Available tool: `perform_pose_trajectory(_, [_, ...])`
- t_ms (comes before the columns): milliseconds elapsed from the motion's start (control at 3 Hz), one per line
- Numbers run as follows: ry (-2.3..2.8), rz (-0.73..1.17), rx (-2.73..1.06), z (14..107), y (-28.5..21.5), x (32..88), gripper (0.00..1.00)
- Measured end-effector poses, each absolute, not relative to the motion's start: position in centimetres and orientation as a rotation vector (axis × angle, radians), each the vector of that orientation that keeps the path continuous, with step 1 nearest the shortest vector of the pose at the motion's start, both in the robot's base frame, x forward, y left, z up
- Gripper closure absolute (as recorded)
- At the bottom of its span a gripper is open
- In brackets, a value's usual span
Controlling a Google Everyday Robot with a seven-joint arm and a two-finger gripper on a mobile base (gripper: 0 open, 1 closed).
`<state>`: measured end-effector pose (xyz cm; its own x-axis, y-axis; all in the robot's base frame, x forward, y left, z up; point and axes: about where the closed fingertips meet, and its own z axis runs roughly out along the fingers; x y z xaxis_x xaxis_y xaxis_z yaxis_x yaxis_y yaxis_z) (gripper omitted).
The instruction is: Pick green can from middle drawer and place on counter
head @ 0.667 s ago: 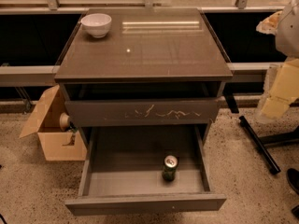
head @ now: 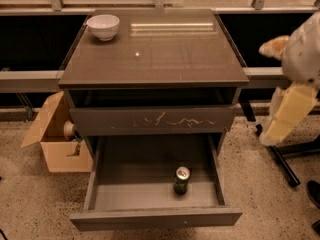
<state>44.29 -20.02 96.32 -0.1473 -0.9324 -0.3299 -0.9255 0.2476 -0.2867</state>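
Note:
The green can (head: 181,179) stands upright inside the open middle drawer (head: 155,217), right of centre and near its front panel. The drawer is pulled far out at the bottom of the cabinet. The counter (head: 165,59) is the glossy dark top above it. My gripper (head: 286,115) hangs at the right edge of the camera view as a cream piece under a white arm part. It is to the right of the cabinet, above the height of the scratched drawer, well away from the can and holding nothing that I can see.
A white bowl (head: 103,26) sits at the counter's back left corner. The drawer with pale scratches (head: 150,120) is slightly open above the middle drawer. A cardboard box (head: 55,144) stands on the floor to the left. Black stand legs (head: 282,159) lie on the floor to the right.
My arm and gripper have moved a little down and to the left, toward the cabinet. The can, drawers and bowl have not moved.

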Motion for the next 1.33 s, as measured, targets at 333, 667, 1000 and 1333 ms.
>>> perform_pose_trajectory(333, [1.995, 0.164, -1.662, 92.0, -19.1, 45.3, 0.0])
perform_pose_trajectory(667, [1.901, 0.328, -1.601, 88.0, -18.2, 46.2, 0.0])
perform_pose_trajectory(1000, [1.856, 0.489, -1.496, 83.3, -17.2, 47.0, 0.0])
perform_pose_trajectory(1333, [1.853, 0.502, -1.511, 82.5, -17.2, 47.0, 0.0])
